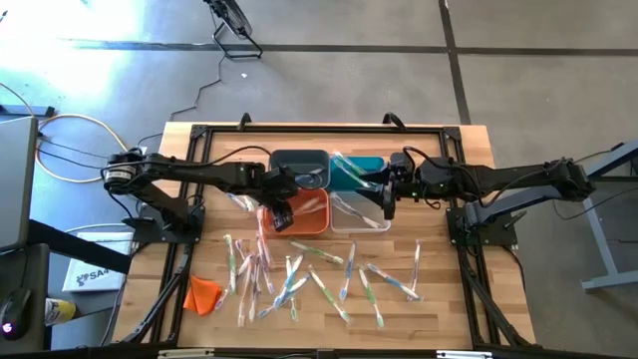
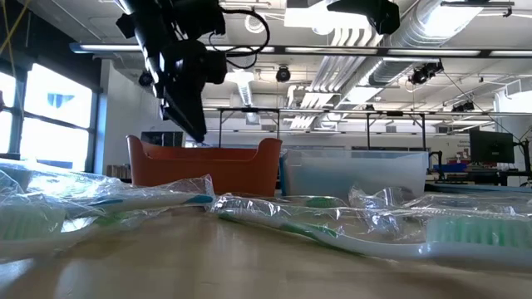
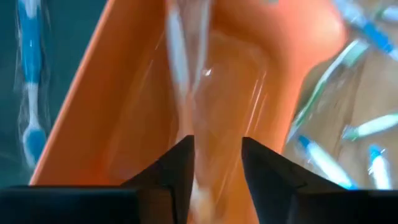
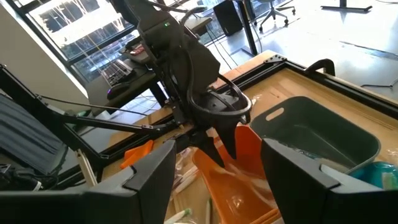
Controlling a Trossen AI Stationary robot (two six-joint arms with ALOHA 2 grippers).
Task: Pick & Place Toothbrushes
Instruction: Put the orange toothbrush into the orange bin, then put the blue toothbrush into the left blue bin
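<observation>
Toothbrushes [image 1: 299, 279] in clear wrappers litter the near half of the table [image 1: 449, 319]. The left gripper [image 3: 216, 163] hangs over the orange bin [image 1: 299, 214], fingers parted, a wrapped brush [image 3: 186, 74] between them, seemingly being dropped in. The right gripper [image 4: 217, 168] waits open above the clear bin [image 1: 359, 211]. The left wrist view shows that brush; the high view alone shows the teal bin [image 1: 357, 172] and grey bin [image 1: 299, 168] beyond.

4 bins [image 1: 299, 165] behind scattered toothbrushes [image 1: 299, 279]
</observation>
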